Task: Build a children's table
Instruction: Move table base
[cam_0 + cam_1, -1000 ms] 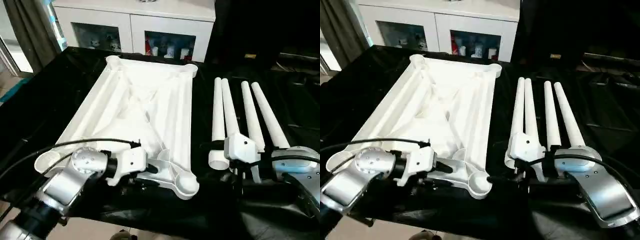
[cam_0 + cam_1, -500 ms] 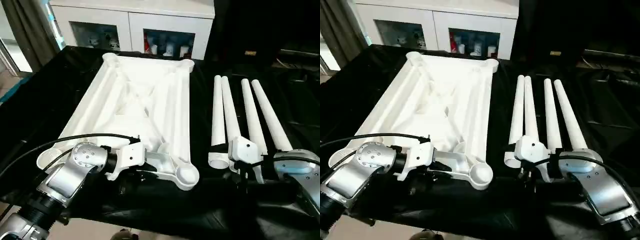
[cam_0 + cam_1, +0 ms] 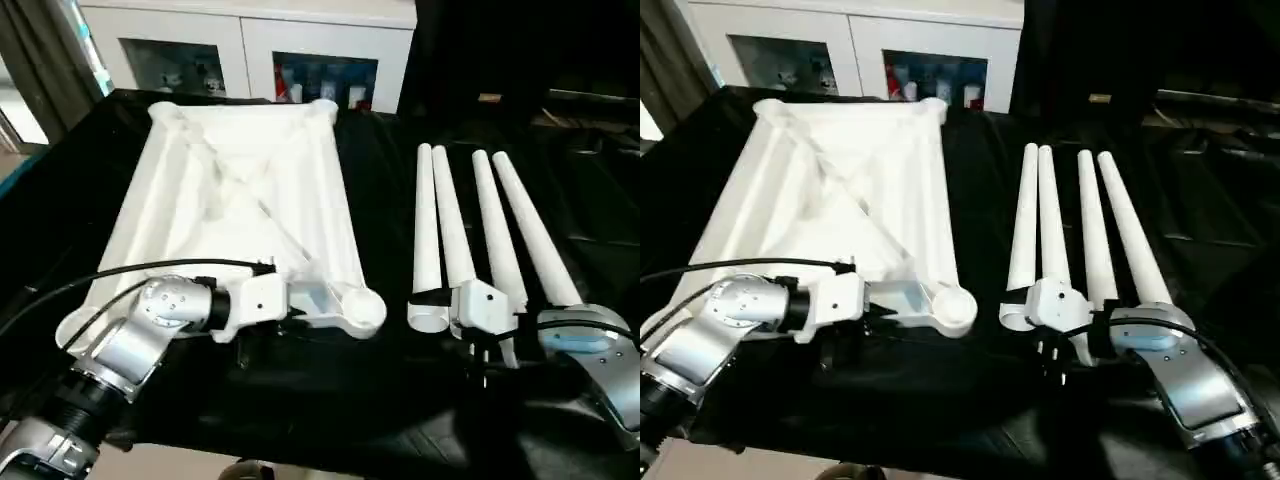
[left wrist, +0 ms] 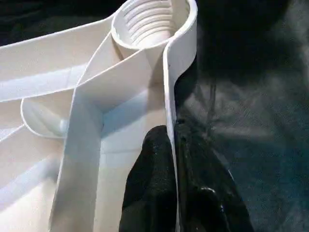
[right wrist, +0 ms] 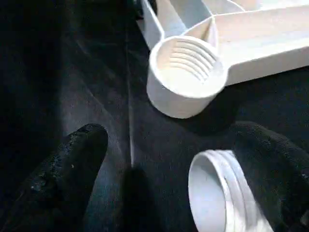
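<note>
The children's table top (image 3: 240, 190) lies upside down on the black cloth, ribs up, with a threaded corner socket (image 3: 365, 312) at its near right. My left gripper (image 4: 170, 145) is shut on the top's thin near rim just left of that socket, one black finger on each side of the wall. Four white legs (image 3: 445, 220) lie side by side to the right, thick ends toward me. My right gripper (image 5: 171, 133) is open at the thick threaded end of the leftmost leg (image 5: 217, 193), its fingers (image 5: 72, 159) well apart on either side of it.
A white cabinet with glass doors (image 3: 250, 50) stands behind the work surface. Black cloth (image 3: 380, 400) covers the surface and hangs over its near edge. A black cable (image 3: 130, 272) loops over my left forearm.
My left gripper has shut on the top's near rim. The top has swung, its far end going left. The right gripper stays open at the leg ends. The camera has shifted a little.
</note>
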